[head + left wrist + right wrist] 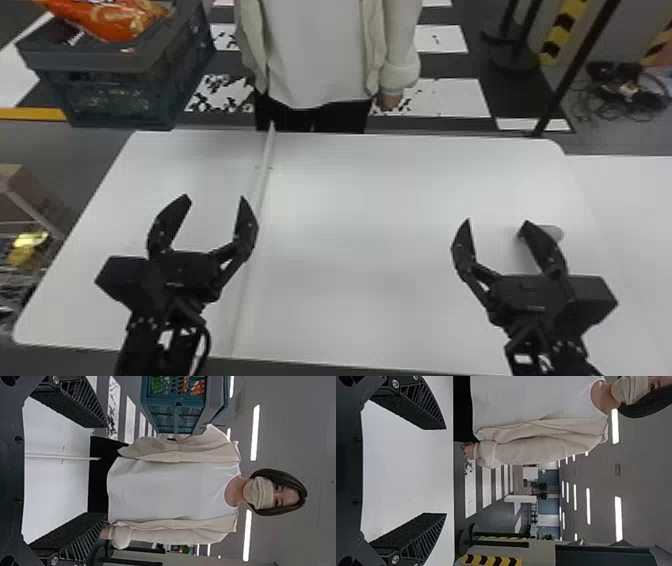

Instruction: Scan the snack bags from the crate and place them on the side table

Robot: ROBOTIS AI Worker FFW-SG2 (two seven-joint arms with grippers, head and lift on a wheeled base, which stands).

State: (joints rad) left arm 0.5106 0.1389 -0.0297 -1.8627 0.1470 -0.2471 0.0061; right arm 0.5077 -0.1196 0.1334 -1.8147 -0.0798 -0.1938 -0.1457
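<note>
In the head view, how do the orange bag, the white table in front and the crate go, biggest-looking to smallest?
1. White table
2. Crate
3. Orange bag, partly cut off by the top edge

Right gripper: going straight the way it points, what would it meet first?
Nothing, it seems: the right gripper looks free to cross the table and pass its far edge, though its height is unclear.
</note>
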